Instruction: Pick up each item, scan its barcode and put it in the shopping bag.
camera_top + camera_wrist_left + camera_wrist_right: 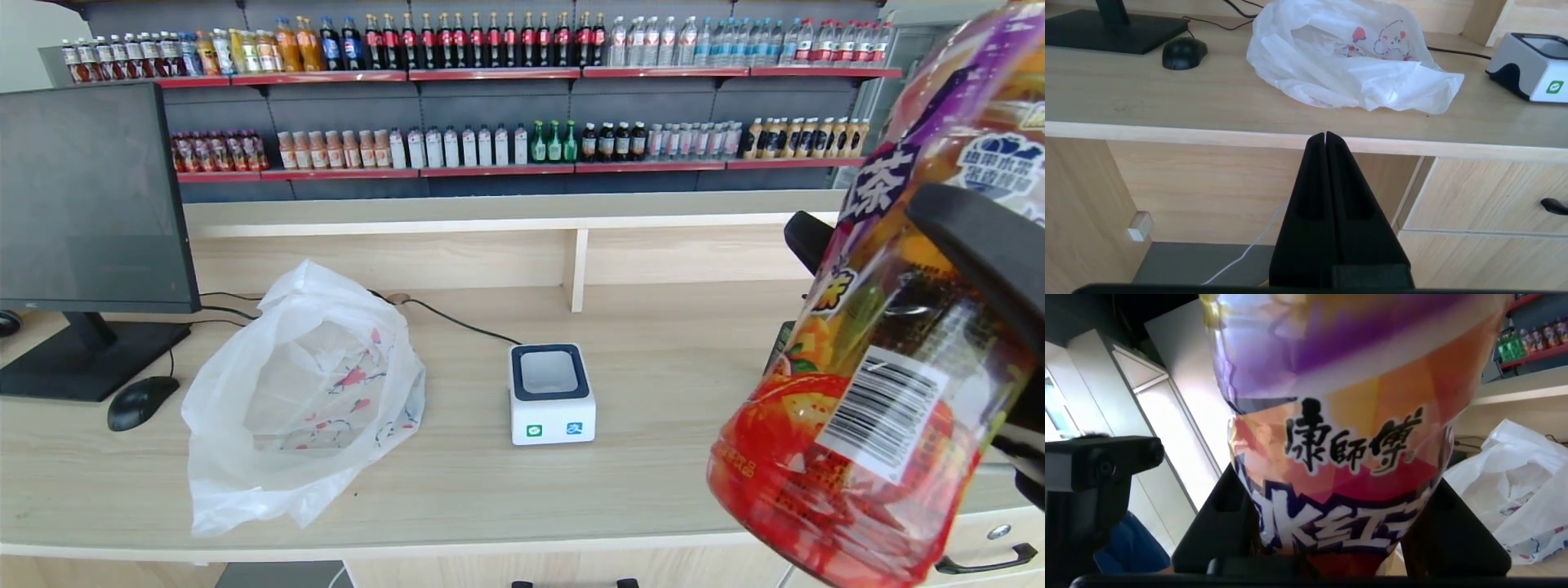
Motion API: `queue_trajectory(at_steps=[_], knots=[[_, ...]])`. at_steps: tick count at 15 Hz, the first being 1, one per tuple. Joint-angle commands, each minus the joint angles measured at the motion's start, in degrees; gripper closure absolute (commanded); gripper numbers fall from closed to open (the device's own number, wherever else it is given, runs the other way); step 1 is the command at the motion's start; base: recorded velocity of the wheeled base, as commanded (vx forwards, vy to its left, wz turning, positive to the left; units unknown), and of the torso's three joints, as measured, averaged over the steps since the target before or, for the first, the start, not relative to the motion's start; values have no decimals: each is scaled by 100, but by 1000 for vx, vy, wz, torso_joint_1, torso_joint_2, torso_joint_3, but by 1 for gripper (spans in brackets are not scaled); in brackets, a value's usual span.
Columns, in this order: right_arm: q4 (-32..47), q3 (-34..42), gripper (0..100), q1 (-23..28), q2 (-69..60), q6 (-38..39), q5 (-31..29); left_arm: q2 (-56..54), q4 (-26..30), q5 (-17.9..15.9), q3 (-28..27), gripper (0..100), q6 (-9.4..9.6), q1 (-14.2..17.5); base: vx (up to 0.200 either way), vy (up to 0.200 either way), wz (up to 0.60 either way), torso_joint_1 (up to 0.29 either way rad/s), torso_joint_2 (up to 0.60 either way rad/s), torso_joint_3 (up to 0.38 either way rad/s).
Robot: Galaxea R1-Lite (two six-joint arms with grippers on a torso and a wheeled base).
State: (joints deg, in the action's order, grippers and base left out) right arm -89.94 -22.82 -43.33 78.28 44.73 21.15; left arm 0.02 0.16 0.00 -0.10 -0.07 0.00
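Left gripper (1325, 145), fingers pressed together and empty, hangs below the bench (653, 490) edge. On the bench sit the plastic shopping bag (302, 392) and, beside it, the white barcode scanner (551, 392). At right, the right gripper (894, 245) clamps the tilted fruit-drink bottle (890, 351) aloft, fingers (980, 237) on either side of its middle. Its barcode (882, 408) likely needs turning down toward the scanner window.

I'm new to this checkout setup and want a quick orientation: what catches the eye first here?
A big colourful drink bottle looms at near right, tilted and clamped in the right hand, barcode facing the head camera. On the wooden counter sit a white shopping bag at left and a small white scanner to its right.
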Motion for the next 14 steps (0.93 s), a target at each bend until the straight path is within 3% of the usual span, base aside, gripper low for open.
queue_trajectory(at_steps=[1, 9, 14], knots=[[-6, 190, 100, 0, -155, 1, 3, -2, 2, 0, 1, 100, -1, 0, 0, 0, 0, 0, 0, 0], [-6, 322, 100, 26, -155, -149, 3, -2, 2, 0, 1, 100, -1, 0, 0, 0, 0, 0, 0, 0], [-6, 410, 100, 123, 487, -1537, -14, -2, 2, 0, 1, 100, -1, 0, 0, 0, 0, 0, 0, 0]])
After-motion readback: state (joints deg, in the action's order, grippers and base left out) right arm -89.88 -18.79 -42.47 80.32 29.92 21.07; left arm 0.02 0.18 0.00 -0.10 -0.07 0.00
